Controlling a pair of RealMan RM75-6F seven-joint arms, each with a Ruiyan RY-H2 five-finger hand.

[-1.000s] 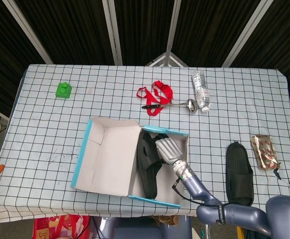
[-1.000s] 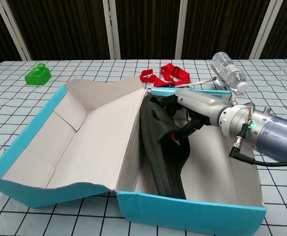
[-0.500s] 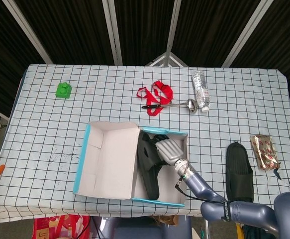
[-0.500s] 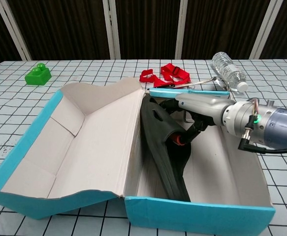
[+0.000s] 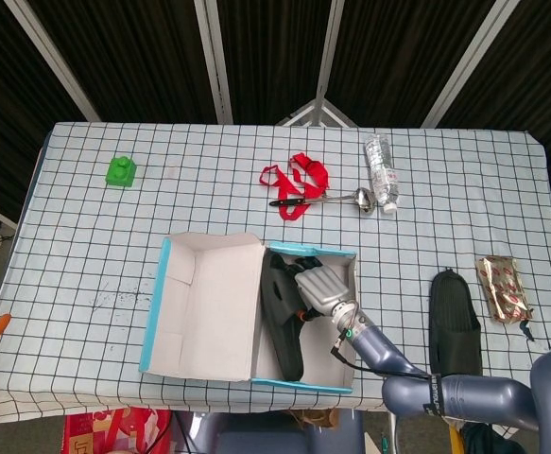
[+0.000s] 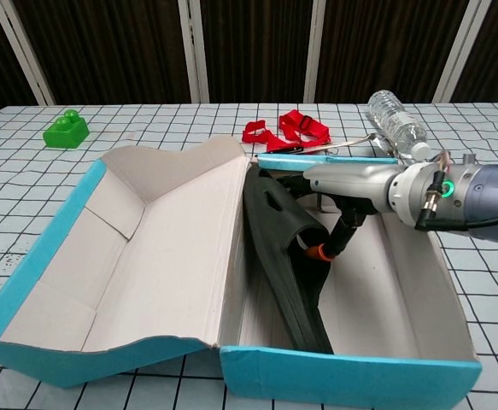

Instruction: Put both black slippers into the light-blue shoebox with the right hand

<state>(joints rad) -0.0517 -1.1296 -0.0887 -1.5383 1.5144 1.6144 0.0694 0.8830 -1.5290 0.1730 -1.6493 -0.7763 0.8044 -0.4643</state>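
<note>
One black slipper (image 6: 284,256) lies inside the shoebox (image 6: 351,376), leaning on edge against the hinge wall, its length running front to back. The right hand (image 6: 344,190) is over it with fingers (image 6: 348,232) curled down at the strap; they have opened to let go. The second slipper (image 5: 454,319) lies on the surface right of the shoebox, lengthwise parallel, on this hand's own side.

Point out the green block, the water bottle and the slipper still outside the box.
green block (image 5: 120,171), head view, its top face
water bottle (image 5: 381,171), head view, mid-body
slipper (image 5: 455,317), head view, its strap
</note>
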